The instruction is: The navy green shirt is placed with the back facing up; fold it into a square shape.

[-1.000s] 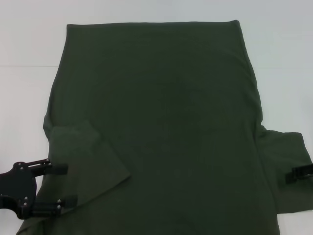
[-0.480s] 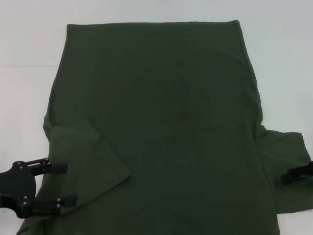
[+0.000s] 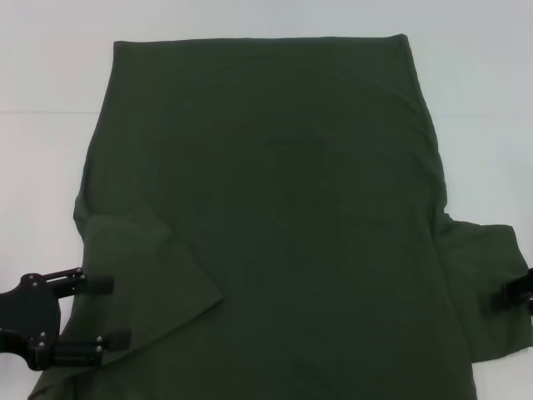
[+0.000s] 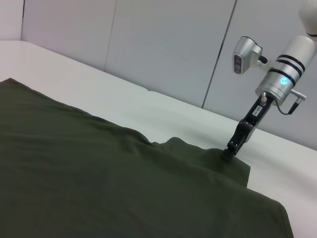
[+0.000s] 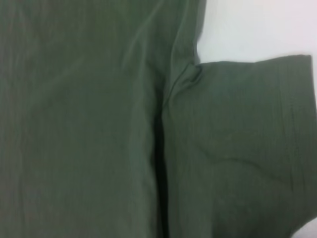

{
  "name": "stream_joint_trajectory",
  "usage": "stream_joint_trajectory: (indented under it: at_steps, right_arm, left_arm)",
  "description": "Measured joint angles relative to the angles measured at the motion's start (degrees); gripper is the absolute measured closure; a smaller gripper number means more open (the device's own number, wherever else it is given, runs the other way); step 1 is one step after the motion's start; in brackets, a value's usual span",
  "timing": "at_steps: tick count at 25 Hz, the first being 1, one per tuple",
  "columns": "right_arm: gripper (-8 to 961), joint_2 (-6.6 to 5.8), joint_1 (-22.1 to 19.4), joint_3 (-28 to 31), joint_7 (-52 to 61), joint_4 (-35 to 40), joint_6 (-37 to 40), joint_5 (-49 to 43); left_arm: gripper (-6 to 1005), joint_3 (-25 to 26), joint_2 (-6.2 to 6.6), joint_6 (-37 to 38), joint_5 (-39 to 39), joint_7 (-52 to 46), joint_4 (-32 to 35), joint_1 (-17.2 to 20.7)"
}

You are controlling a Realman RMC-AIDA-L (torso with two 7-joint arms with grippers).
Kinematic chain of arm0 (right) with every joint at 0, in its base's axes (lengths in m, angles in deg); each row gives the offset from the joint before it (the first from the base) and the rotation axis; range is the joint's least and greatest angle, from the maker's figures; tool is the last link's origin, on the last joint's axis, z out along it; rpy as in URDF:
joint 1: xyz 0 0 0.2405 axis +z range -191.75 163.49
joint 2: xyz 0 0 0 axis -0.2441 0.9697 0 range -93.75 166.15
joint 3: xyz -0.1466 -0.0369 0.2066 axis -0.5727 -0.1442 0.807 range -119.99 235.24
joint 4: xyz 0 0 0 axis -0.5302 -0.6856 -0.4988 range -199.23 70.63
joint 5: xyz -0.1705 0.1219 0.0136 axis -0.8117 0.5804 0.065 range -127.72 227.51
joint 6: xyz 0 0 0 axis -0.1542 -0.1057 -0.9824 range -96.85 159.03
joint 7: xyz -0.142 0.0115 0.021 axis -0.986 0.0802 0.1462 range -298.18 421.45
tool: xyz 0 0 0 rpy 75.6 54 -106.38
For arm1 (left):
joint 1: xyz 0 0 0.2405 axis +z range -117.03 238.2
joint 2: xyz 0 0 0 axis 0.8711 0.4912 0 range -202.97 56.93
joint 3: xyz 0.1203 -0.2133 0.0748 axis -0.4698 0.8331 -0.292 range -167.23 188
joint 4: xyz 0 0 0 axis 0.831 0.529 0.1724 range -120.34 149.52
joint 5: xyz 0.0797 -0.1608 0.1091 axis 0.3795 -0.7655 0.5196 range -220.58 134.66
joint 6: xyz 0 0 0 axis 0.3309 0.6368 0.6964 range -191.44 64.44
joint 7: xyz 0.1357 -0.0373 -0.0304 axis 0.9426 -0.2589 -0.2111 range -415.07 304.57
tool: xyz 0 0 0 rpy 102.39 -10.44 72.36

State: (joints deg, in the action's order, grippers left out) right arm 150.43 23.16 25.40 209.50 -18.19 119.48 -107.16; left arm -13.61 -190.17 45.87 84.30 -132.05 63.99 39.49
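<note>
1. The white table (image 3: 50,75) carries the dark green shirt (image 3: 275,217), which lies flat with its plain back up and fills most of the head view, its straight hem running along 12 o'clock and its shoulders toward 6 o'clock, nearest the robot.

2. The shirt's body is one wide, limp sheet with shallow ripples. It looks light, soft and easily dragged, so a pull at one point would likely stretch or skew it rather than move it whole. Edges and corners, not the flat middle, appear the sensible places to pinch.

3. The left sleeve (image 3: 141,267), at about 8 o'clock, already lies folded over onto the body, its angled edge making a crisp diagonal.

4. The right sleeve (image 3: 483,275), at about 4 o'clock, lies spread out on the table, unfolded; its outer cuff edge looks like the natural handle for the matching fold.

5. The left gripper (image 3: 112,312) sits at 8 o'clock beside the folded sleeve, fingers spread apart and gripping nothing.

6. The right gripper (image 4: 230,150) is at the outer edge of the right sleeve; the left wrist view shows its tip down on the cloth, but whether its fingers grip the fabric cannot be told.
</note>
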Motion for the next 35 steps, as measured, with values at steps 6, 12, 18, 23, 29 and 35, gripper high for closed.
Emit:
stream_joint_trajectory:
  at_steps: [6, 12, 18, 23, 29, 35]
  right_arm:
    - [439, -0.04, 0.37, -0.99, 0.34, -0.36, -0.02, -0.14]
    - [683, 0.00, 0.44, -1.33, 0.11, -0.06, -0.01, -0.23]
    - [879, -0.28, 0.43, -1.79, -0.51, -0.05, -0.06, -0.26]
    - [932, -0.70, 0.02, -1.38, -1.46, 1.05, 0.60, 0.18]
    - [932, -1.30, -2.51, 0.13, -2.17, 7.83, 4.57, 4.67]
    - [933, -1.81, -3.44, 0.43, -2.21, 14.12, 7.56, 8.52]
  left_arm:
    - [111, 0.06, 0.08, 0.00, 0.00, 0.07, 0.00, -0.13]
    - [111, 0.26, 0.17, -0.03, 0.00, 0.18, 0.00, -0.28]
    - [111, 0.43, 0.03, -0.13, -0.06, 0.26, -0.03, -0.43]
    - [112, 0.59, 0.12, -0.14, -0.14, 0.13, -0.18, -0.51]
    - [112, 0.62, 0.05, -0.02, -0.17, -0.07, -0.27, -0.53]
    - [112, 0.93, 0.05, -0.10, -0.18, -0.10, -0.21, -0.53]
